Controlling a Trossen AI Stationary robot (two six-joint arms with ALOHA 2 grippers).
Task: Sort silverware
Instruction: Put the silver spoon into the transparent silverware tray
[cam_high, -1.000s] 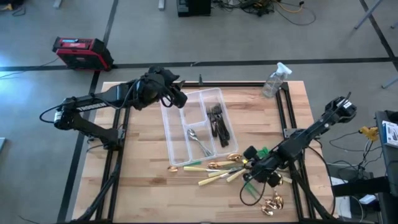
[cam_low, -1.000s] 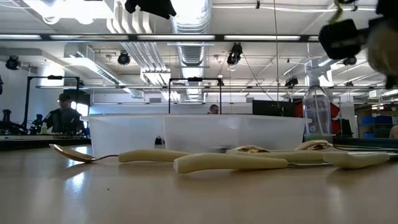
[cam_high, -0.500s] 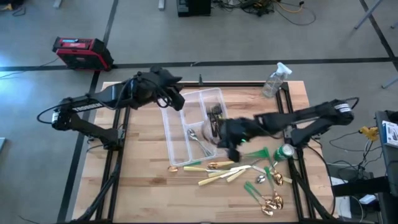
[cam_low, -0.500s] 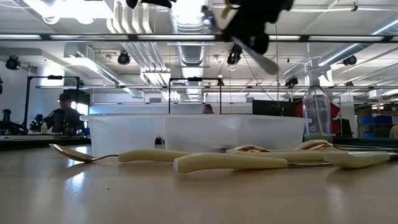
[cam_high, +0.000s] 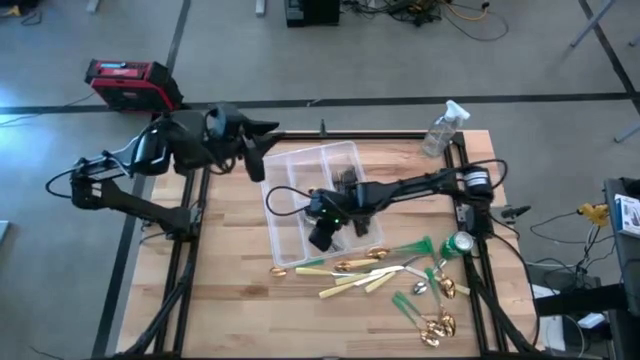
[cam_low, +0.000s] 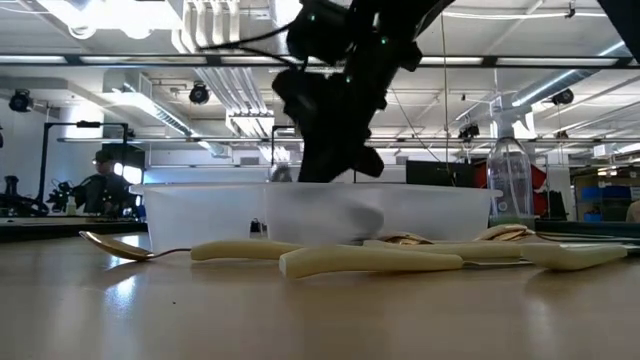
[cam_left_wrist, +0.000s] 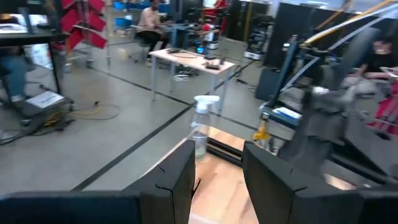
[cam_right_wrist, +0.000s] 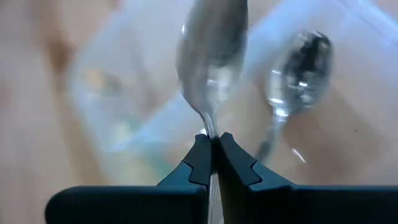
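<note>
The wooden table (cam_high: 230, 290) sits on a grey floor with a red case (cam_high: 132, 84) at ten o'clock beyond it. The right gripper (cam_high: 322, 232) hangs over the clear tray (cam_high: 280, 215), pinching a shiny silver spoon (cam_right_wrist: 211, 53) by its neck; another silver spoon (cam_right_wrist: 298, 68) lies inside. Loose silverware (cam_high: 385, 280) is scattered at five o'clock. The left gripper (cam_left_wrist: 214, 180) waits at eleven o'clock, fingers spread. A spray bottle (cam_high: 441, 128) stands at one o'clock.

A shiny silver spoon (cam_right_wrist: 211, 56) hangs bowl-forward above another spoon (cam_right_wrist: 298, 62) in the tray.
</note>
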